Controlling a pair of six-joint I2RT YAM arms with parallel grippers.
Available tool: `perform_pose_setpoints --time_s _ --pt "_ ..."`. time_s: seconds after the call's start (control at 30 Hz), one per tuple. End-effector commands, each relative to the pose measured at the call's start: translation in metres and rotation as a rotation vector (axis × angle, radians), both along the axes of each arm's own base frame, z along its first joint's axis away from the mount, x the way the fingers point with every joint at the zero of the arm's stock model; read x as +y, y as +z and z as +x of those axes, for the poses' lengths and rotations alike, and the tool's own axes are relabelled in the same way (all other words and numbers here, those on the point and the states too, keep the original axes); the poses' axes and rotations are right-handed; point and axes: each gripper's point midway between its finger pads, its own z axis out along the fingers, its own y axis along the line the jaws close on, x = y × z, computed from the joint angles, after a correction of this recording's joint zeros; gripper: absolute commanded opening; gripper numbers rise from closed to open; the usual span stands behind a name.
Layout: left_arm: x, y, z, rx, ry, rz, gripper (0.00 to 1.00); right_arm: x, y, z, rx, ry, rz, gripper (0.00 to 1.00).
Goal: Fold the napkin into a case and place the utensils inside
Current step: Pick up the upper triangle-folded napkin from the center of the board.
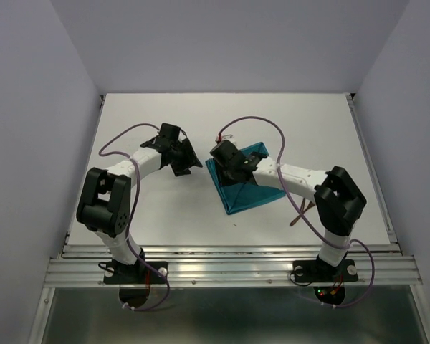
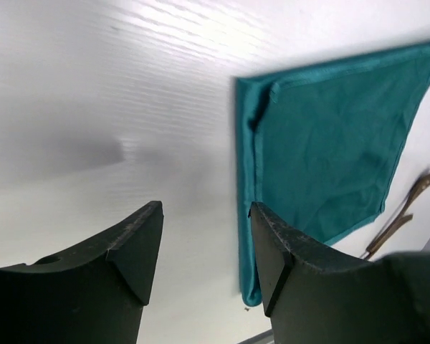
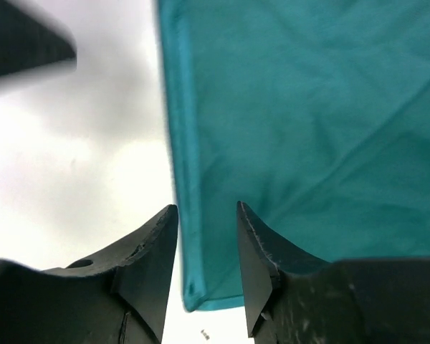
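The teal napkin (image 1: pixel 242 197) lies folded on the white table, partly under my right arm. It also shows in the left wrist view (image 2: pixel 330 136) and the right wrist view (image 3: pixel 308 122). My right gripper (image 1: pixel 226 172) is open above the napkin's left folded edge, which shows between its jaws (image 3: pixel 206 211). My left gripper (image 1: pixel 186 163) is open and empty over bare table just left of the napkin (image 2: pixel 204 211). The two reddish-brown utensils (image 1: pixel 299 213) lie right of the napkin, partly hidden by my right arm; they also show in the left wrist view (image 2: pixel 405 211).
The white table (image 1: pixel 165 208) is walled on the left, back and right. A metal rail (image 1: pixel 229 261) runs along its near edge. A small dark speck (image 2: pixel 247 309) lies by the napkin's near corner.
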Motion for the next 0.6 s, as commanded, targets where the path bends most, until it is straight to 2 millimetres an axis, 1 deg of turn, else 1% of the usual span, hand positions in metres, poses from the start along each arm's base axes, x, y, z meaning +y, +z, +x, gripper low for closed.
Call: perform_pose_setpoints --time_s 0.0,0.03,0.1,0.13,0.23,0.27,0.3,0.33,0.4,0.47,0.57 --pt "0.032 0.033 0.014 -0.07 0.112 0.009 0.62 0.004 0.0 -0.019 -0.023 0.055 -0.065 0.46" --pt "0.037 0.031 0.013 -0.066 0.117 0.016 0.62 0.01 -0.006 -0.027 -0.015 0.084 -0.083 0.47" --pt "0.046 0.034 0.012 -0.063 0.134 0.022 0.62 0.016 -0.009 -0.032 -0.017 0.105 -0.103 0.47" --pt "0.047 0.033 0.011 -0.061 0.137 0.025 0.62 0.02 -0.018 -0.037 -0.01 0.126 -0.126 0.47" --pt "0.048 0.032 0.008 -0.06 0.138 0.019 0.62 0.024 -0.026 -0.039 -0.012 0.138 -0.165 0.47" --pt "0.047 0.031 0.007 -0.057 0.138 0.017 0.62 0.025 -0.034 -0.042 -0.003 0.145 -0.187 0.47" --pt "0.047 0.03 0.006 -0.055 0.134 0.012 0.62 0.024 -0.039 -0.04 -0.002 0.141 -0.206 0.47" --pt "0.047 0.029 0.005 -0.051 0.132 0.011 0.62 0.024 -0.038 -0.04 -0.005 0.14 -0.208 0.47" --pt "0.046 0.026 0.002 -0.044 0.128 0.009 0.62 0.023 -0.049 -0.043 0.007 0.147 -0.238 0.47" --pt "0.046 0.024 0.002 -0.041 0.125 0.009 0.62 0.022 -0.051 -0.043 0.008 0.147 -0.246 0.47" --pt "0.046 0.021 0.001 -0.035 0.12 0.009 0.62 0.019 -0.062 -0.045 0.011 0.145 -0.286 0.45"
